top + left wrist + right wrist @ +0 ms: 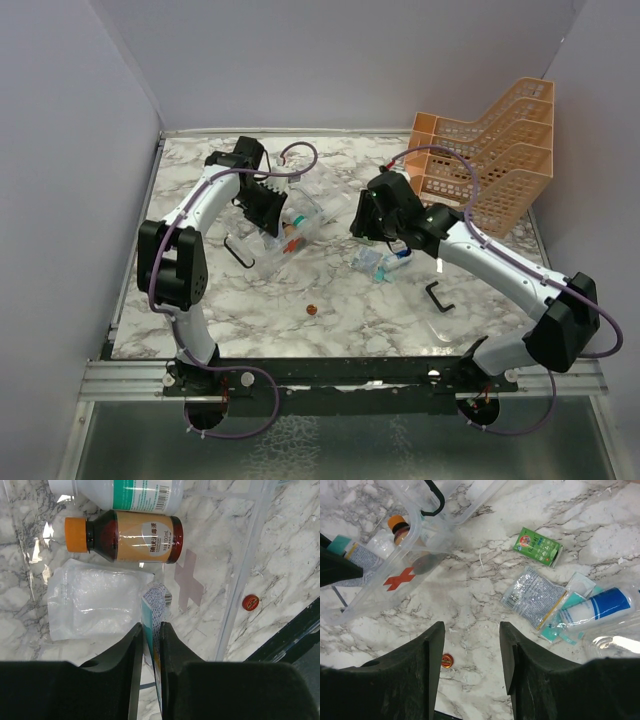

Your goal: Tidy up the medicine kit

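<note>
- Left wrist cam: left gripper (151,630) nearly shut, pinching thin flat packet (155,605) edge-on over medicine kit (312,222).
- Kit lies centre-left on marble table (400,320); brown bottle (125,535) & clear pouch (90,602) inside.
- Right gripper (470,660) half open, empty, above table nr loose sachets (535,595).
</note>
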Tool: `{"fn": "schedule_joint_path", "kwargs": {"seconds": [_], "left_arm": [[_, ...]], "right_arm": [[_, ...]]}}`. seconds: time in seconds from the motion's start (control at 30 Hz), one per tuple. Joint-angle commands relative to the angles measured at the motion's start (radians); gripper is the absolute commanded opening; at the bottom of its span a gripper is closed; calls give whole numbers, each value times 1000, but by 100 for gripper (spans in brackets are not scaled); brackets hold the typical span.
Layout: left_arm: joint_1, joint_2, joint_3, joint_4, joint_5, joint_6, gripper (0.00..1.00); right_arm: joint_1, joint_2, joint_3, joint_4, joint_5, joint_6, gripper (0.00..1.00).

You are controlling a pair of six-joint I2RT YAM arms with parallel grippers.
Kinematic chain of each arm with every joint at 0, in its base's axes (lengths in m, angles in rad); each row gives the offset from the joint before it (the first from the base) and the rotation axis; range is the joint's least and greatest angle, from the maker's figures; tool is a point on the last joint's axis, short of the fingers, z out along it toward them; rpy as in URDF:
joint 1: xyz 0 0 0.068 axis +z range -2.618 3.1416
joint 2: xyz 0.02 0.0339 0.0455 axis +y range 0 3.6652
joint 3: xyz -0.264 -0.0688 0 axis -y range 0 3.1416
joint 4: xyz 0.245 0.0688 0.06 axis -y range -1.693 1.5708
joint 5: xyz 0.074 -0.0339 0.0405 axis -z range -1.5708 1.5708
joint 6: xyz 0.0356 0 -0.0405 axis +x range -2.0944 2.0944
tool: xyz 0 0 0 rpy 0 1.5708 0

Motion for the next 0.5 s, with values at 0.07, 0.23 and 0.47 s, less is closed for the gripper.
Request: {"fn": "schedule_joint_path", "kwargs": {"seconds": [0.07, 0.23, 0.47], "left_arm": [[0, 35, 7, -34, 19, -24, 21], [0, 41, -27, -28, -24, -36, 34], [11, 24, 17, -28, -114, -73, 52]], "right_arm": [[-12, 53, 75, -4, -2, -31, 46], [-16, 68, 84, 7, -18, -28, 46], [-18, 52, 84, 23, -12, -34, 45]]}}
